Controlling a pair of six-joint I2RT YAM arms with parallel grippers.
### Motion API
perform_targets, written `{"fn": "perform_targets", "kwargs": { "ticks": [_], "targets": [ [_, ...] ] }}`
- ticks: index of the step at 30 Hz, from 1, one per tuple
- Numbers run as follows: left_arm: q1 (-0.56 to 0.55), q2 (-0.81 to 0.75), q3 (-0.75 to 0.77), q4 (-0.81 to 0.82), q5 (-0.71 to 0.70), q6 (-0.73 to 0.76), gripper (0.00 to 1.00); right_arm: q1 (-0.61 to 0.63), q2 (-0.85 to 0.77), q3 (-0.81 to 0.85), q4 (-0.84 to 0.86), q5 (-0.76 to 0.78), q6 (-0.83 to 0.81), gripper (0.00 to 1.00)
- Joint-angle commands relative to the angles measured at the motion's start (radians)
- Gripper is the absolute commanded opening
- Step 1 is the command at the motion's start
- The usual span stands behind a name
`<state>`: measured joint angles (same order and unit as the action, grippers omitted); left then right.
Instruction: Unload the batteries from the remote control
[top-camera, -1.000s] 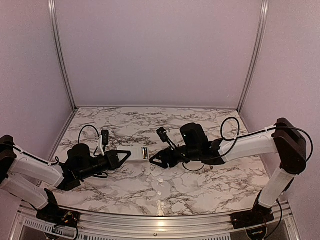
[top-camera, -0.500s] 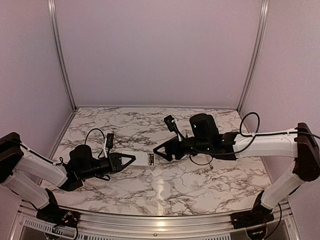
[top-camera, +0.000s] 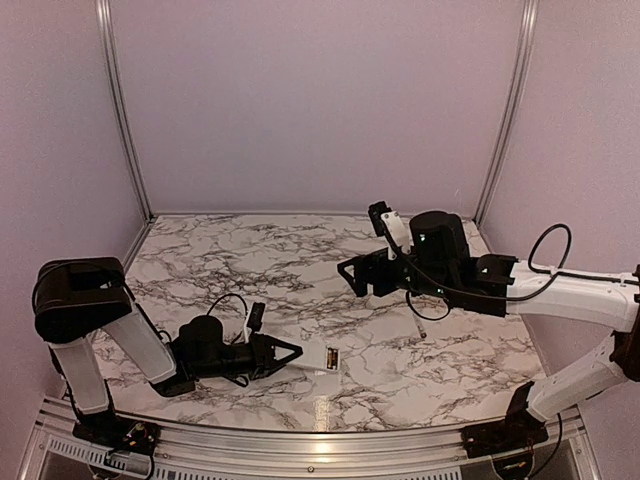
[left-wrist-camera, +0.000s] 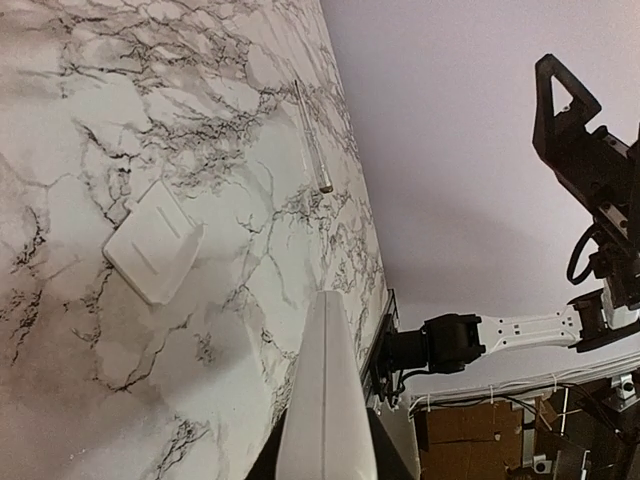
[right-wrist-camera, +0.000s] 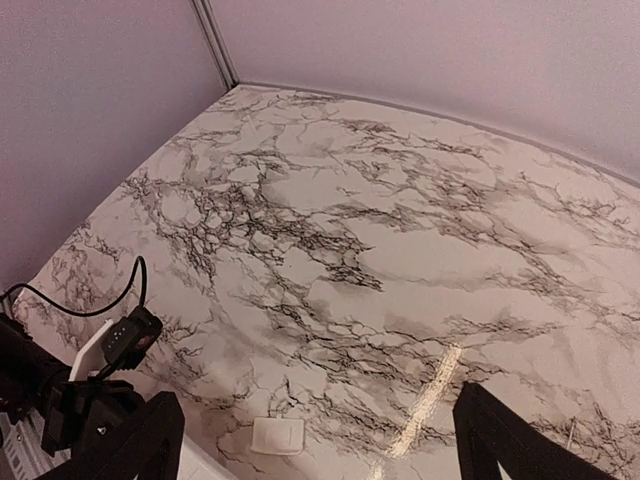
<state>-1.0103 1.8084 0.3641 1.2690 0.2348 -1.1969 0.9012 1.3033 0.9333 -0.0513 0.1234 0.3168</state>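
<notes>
My left gripper (top-camera: 298, 353) lies low near the table's front edge, shut on one end of the white remote control (top-camera: 322, 357). A small dark and gold spot (top-camera: 331, 358) shows in the remote's open side, probably a battery. In the left wrist view the remote (left-wrist-camera: 325, 400) stands edge-on between the jaws. The detached white back panel (left-wrist-camera: 152, 240) lies flat on the marble and also shows in the right wrist view (right-wrist-camera: 277, 435). My right gripper (top-camera: 350, 274) hangs above the table's middle right, open and empty, with dark fingertips (right-wrist-camera: 130, 445) wide apart.
A thin pale pen-like stick (left-wrist-camera: 312, 140) lies on the marble table (top-camera: 250, 260) beyond the back panel. The left arm and its cable (right-wrist-camera: 100, 350) show at the lower left of the right wrist view. Purple walls with metal corner posts (top-camera: 122, 110) enclose three sides.
My left gripper has carried the remote toward the front edge and to the right. My right gripper has lifted and drawn back toward the far right, away from the remote.
</notes>
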Motion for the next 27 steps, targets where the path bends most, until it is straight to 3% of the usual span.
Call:
{"fn": "perform_targets", "kwargs": {
  "ticks": [1, 7, 13, 16, 22, 27],
  "targets": [
    [-0.034, 0.137, 0.058, 0.228, 0.003, -0.107, 0.0, 0.005, -0.006, 0.039, -0.06, 0.083, -0.001, 0.92],
    [-0.041, 0.19, 0.062, 0.263, -0.034, -0.127, 0.0, 0.005, -0.006, 0.038, -0.06, 0.088, -0.005, 0.92],
    [-0.046, 0.194, 0.083, 0.153, -0.062, -0.119, 0.0, 0.006, -0.006, 0.036, -0.062, 0.091, -0.005, 0.92],
    [-0.049, 0.172, 0.099, 0.062, -0.075, -0.099, 0.08, 0.005, -0.007, 0.036, -0.064, 0.092, -0.005, 0.93],
    [-0.056, 0.088, 0.095, -0.083, -0.134, -0.053, 0.33, 0.006, -0.012, 0.034, -0.065, 0.091, -0.007, 0.92],
    [-0.056, 0.084, 0.12, -0.15, -0.124, -0.034, 0.35, 0.005, -0.013, 0.034, -0.065, 0.09, -0.012, 0.93]
  ]
}}
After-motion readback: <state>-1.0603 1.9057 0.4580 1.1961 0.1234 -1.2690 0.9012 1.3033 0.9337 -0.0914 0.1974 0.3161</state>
